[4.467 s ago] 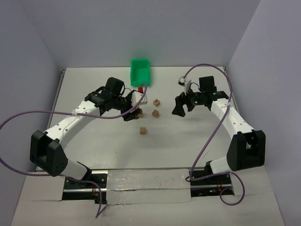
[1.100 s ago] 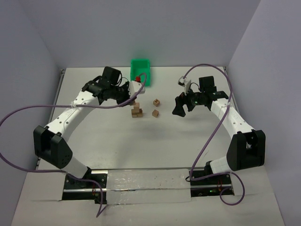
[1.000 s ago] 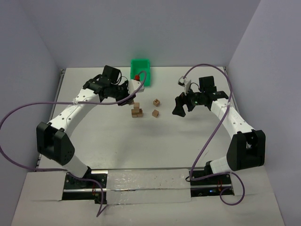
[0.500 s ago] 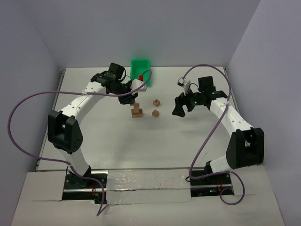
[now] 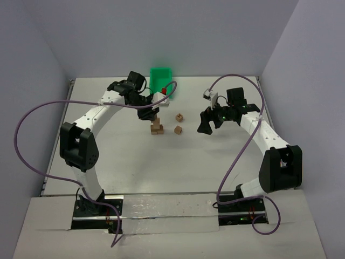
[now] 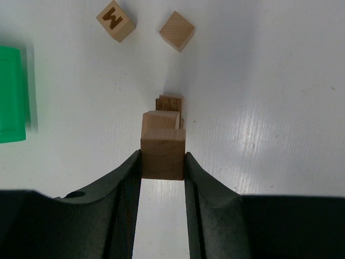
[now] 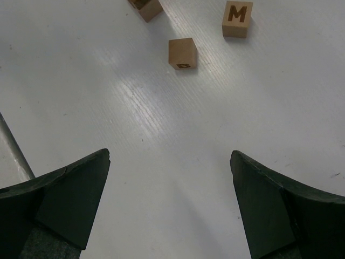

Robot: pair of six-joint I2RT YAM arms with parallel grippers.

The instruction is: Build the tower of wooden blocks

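A: Left gripper [image 6: 163, 156]?
B: Clamped on one wood block [image 6: 161, 159], right above the tower [image 5: 156, 128].
A: Loose on the worktop [image 5: 188, 162]?
B: Two more blocks [image 6: 116, 20] [image 6: 177, 31], near the tower; one green bin [image 5: 160, 79] farther back.
A: Right gripper [image 7: 170, 155]?
B: Jaws wide apart, holding nothing.

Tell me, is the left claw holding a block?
Holding one: the left gripper has its fingers pressed against both sides of a wood block.

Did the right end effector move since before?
No. The right end effector hangs open in the same spot as before, with the same gap between it and the loose wood block to its left in the top view.
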